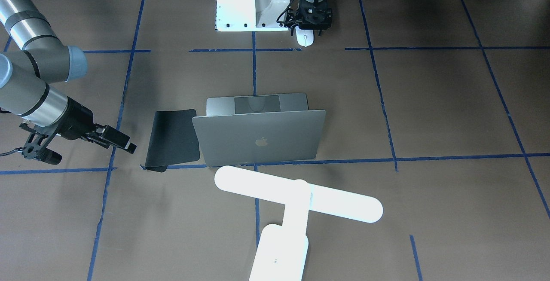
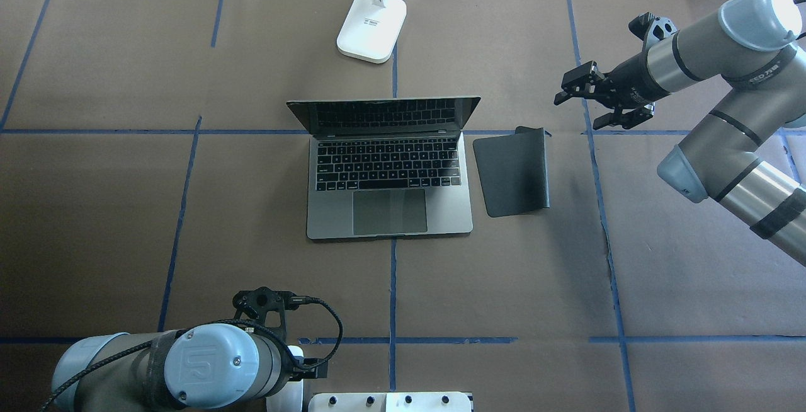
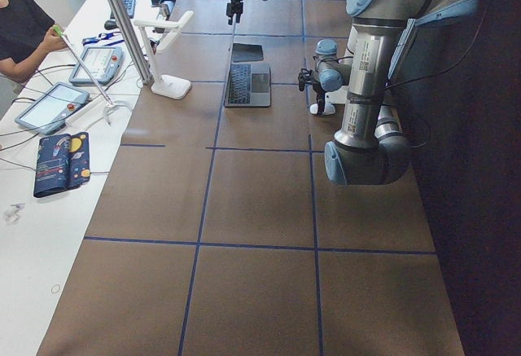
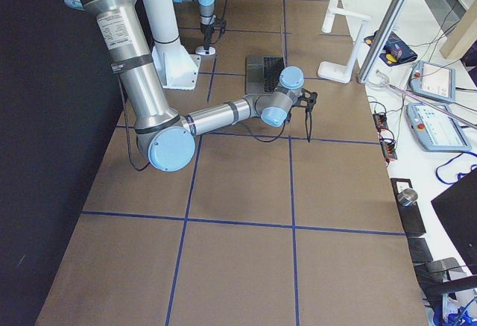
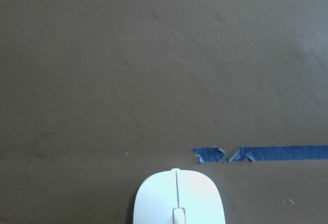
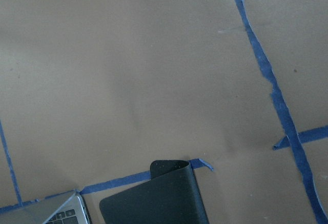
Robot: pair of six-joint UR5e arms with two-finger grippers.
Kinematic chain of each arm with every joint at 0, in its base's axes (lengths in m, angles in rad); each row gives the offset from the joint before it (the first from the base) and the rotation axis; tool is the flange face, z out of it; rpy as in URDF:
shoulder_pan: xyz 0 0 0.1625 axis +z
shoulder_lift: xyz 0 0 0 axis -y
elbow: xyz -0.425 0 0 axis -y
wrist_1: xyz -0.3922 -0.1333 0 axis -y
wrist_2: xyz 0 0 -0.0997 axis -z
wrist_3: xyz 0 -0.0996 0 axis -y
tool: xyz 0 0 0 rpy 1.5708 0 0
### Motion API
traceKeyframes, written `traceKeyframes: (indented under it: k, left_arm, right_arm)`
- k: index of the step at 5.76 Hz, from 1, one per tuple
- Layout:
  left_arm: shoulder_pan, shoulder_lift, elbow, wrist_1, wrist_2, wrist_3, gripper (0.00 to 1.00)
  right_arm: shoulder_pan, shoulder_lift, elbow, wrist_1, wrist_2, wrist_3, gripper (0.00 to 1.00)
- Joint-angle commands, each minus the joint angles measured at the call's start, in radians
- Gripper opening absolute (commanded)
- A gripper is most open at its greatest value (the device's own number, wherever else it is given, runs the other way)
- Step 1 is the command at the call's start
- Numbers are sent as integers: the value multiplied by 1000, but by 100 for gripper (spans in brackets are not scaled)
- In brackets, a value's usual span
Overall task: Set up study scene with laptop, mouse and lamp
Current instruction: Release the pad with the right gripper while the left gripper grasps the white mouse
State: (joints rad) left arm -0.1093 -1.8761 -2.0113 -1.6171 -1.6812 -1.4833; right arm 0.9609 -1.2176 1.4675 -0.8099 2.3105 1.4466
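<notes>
- Mouse [image 1: 305, 38]: nearest the robot, on the table [image 2: 94, 210] just beside the white pedestal [image 1: 245, 1], well apart from the other task things. Its long axis runs straight out from the base toward the laptop. In the left wrist view its centre line points up the frame.
- Left gripper [image 1: 312, 24]: pointing down over the mouse's rear end, with only the nose of the mouse showing past it. The jaws are spread wide, not closed on the mouse. This arm is much the nearer to the mouse.
- Laptop [image 2: 327, 210]: mid-table, lid open, keyboard facing the robot.
- Black mat [image 2: 513, 169]: lies just beside the laptop on the robot's right, far corner curled up. My guess is the mouse goes here, so you would carry it forward and across to the right, clear of the laptop's front edge.
- Right gripper [image 2: 577, 111]: hovers off the mat's far outer corner, jaws wide, holding nothing.
- Lamp [image 2: 371, 28]: farthest out, base on the table beyond the laptop lid. It looks placed.
</notes>
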Motion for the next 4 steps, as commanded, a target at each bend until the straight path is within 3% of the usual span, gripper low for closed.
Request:
traceKeyframes:
  k: [1,3,4]
  left_arm:
    - [-1,-3,16,-1,0,0,93]
    - [0,-3,14,-1,-2,1,31]
    - [-1,-3,5,0,-2,1,7]
  right_arm:
    - [-1,1,0,0,0,0,100]
    - [-1,1,0,0,-5,2,100]
    - [-1,1,2,0,0,2,100]
